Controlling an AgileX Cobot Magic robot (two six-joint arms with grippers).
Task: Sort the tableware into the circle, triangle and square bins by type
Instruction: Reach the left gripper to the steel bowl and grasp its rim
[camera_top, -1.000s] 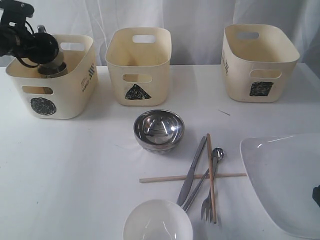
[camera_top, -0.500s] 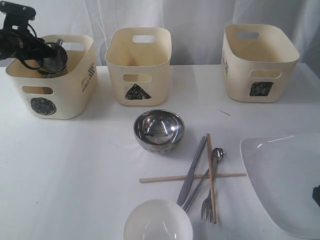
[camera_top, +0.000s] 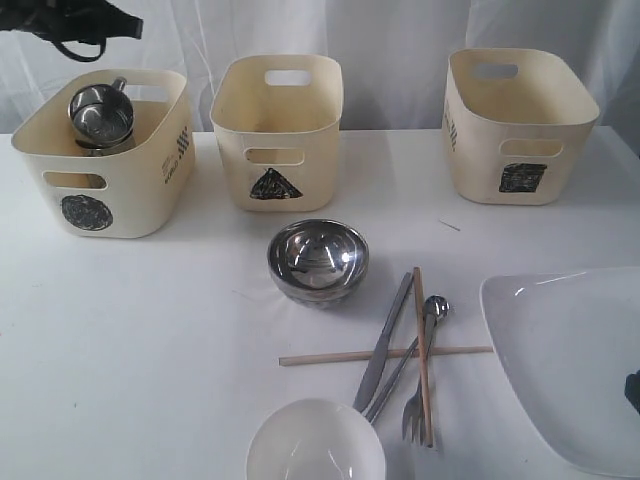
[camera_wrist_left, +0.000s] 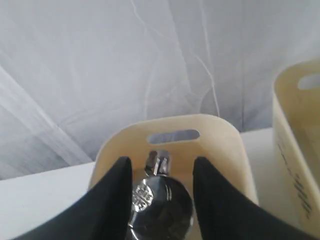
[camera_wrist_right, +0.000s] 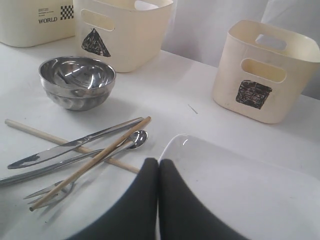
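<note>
Sorting under way: the left gripper (camera_wrist_left: 162, 162) is seen with its jaws part open and nothing grasped, raised above the circle tub (camera_top: 130, 195) at the back left corner of the worktop (camera_top: 150, 330). A steel mug (camera_top: 100, 108) is seen directly below it inside that tub, clear of both fingers. The mug is tipped over, its polished open mouth shown to the exterior camera and its handle uppermost. It is propped on a second steel vessel (camera_top: 104, 146), of which only a rim is shown.

The right gripper (camera_wrist_right: 159, 167) is clenched shut on nothing and is held over the rim of the big white plate (camera_top: 560, 350) at the front right corner. The triangle tub (camera_top: 300, 120) and the square bin (camera_top: 480, 140) are ranged along the back edge. The steel bowl (camera_top: 318, 260) is set mid-worktop in front of the triangle tub. The steel cutlery (camera_top: 385, 340) and two wooden chopsticks (camera_top: 330, 357), crossed, are laid between it and the plate. The white bowl (camera_top: 315, 445) is cut off by the front edge.
</note>
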